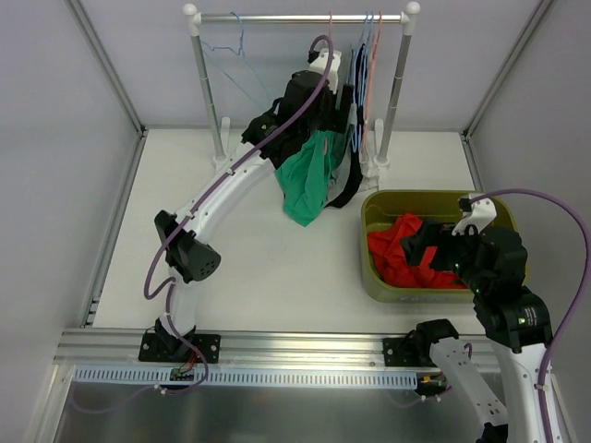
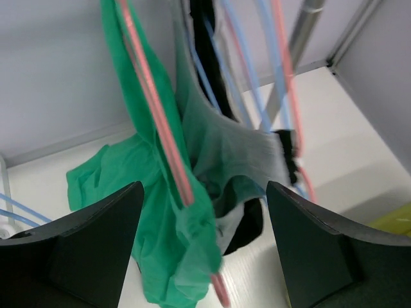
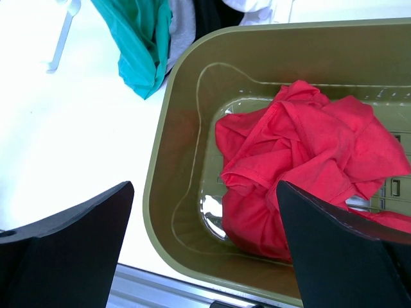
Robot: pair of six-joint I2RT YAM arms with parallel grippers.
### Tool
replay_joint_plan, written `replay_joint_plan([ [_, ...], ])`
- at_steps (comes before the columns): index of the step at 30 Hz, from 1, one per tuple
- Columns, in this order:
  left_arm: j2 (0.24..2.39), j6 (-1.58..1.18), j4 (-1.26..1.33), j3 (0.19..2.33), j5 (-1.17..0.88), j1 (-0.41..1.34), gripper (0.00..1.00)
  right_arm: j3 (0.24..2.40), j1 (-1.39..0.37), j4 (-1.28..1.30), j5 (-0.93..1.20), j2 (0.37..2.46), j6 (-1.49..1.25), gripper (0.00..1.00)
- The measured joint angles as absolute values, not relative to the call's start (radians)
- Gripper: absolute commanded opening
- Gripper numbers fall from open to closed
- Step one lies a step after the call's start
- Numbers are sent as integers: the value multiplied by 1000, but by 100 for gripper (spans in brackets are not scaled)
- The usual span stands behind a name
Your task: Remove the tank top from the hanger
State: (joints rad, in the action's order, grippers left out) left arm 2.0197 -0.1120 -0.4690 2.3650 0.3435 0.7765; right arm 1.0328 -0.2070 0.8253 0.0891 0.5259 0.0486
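1. The green tank top (image 2: 160,212) hung from a pink hanger (image 2: 154,109) on the rack rail (image 1: 300,17) at the far side of the worktop (image 1: 249,268). It was bunched among a grey garment (image 2: 237,147) and a black garment (image 2: 205,38) on neighbouring hangers.
2. The left pincer (image 2: 203,192) was raised to the rack with its fingers well apart, clamped on nothing. In the left wrist view the green cloth and the pink hanger wire lay straight ahead of it, in line with the gap between the fingers.
3. The hanger wire ran steeply down through that gap, from upper left to lower right. The top's long axis fell nearly vertical, with its loose bulk sagging toward the left finger.
4. I could not tell whether either finger touched the cloth.
5. The left arm was clearly the nearer one. The right pincer (image 3: 205,192) hovered, fingers apart and empty, over the olive bin (image 3: 167,147), where a red garment (image 3: 302,160) lay, well apart from the rack.
6. Judgement: the coming move probably turned on closing on green cloth alone, below or beside the wire. A grip that took in the pink wire or the grey cloth just to the right would likely drag the hanger along rather than slip the top off.
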Motion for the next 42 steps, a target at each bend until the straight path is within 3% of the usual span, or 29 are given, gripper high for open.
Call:
replay_joint_plan([
  [4, 2073, -135, -470, 2365, 287, 691, 64, 1033, -207, 834, 114, 522, 62, 99],
  [16, 2085, -162, -405, 2406, 135, 619, 53, 1034, -207, 847, 157, 525, 72, 99],
  [20, 2121, -164, -377, 2442, 104, 607, 33, 1034, -207, 847, 171, 530, 72, 99],
  [26, 2166, -155, -362, 2455, 72, 593, 38, 1034, -207, 846, 202, 533, 72, 99],
  [28, 2173, -152, -359, 2455, 67, 587, 25, 1034, -207, 846, 210, 533, 72, 100],
  [30, 2175, -148, -357, 2455, 63, 586, 4, 1034, -207, 845, 218, 533, 72, 99],
  [31, 2176, -146, -357, 2455, 63, 583, 0, 1034, -207, 844, 221, 533, 72, 100],
  [42, 2161, -176, -350, 2453, 96, 584, 0, 1033, -207, 841, 242, 534, 72, 99],
])
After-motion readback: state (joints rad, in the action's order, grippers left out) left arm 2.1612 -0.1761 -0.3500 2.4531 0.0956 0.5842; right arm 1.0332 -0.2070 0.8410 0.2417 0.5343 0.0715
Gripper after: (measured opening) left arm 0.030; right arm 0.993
